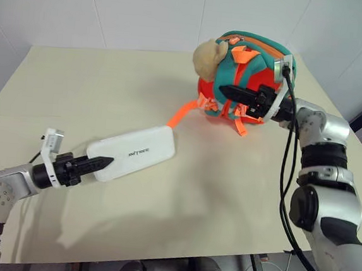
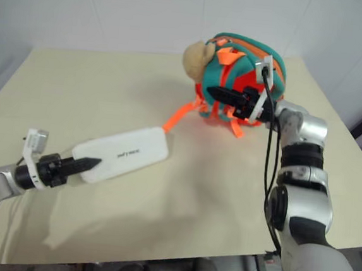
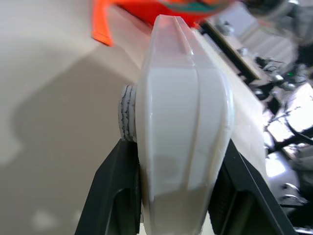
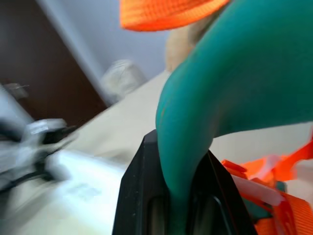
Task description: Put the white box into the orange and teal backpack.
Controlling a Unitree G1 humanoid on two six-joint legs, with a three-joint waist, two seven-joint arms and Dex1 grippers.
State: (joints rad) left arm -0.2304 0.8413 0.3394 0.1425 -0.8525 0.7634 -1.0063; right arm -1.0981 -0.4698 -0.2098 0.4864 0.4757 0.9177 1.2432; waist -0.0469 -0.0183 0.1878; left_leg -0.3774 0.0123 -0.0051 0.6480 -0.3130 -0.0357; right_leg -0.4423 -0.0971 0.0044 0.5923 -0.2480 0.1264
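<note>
The white box (image 1: 135, 152) lies lengthwise over the table's middle left, its small dark lettering facing up. My left gripper (image 1: 105, 162) is shut on its near end, with the black fingers (image 3: 115, 191) clamped across the box's (image 3: 181, 122) thickness. The orange and teal backpack (image 1: 240, 71) stands at the far right with a tan plush toy (image 1: 210, 59) on its left side. My right gripper (image 1: 226, 90) reaches in from the right and is shut on a teal strap (image 4: 220, 88) of the backpack. An orange webbing strap (image 1: 184, 113) trails from the backpack toward the box's far end.
The cream table (image 1: 226, 196) has free surface in front of the backpack and to the far left. Its front edge runs close below both arms. A white wall stands behind the table.
</note>
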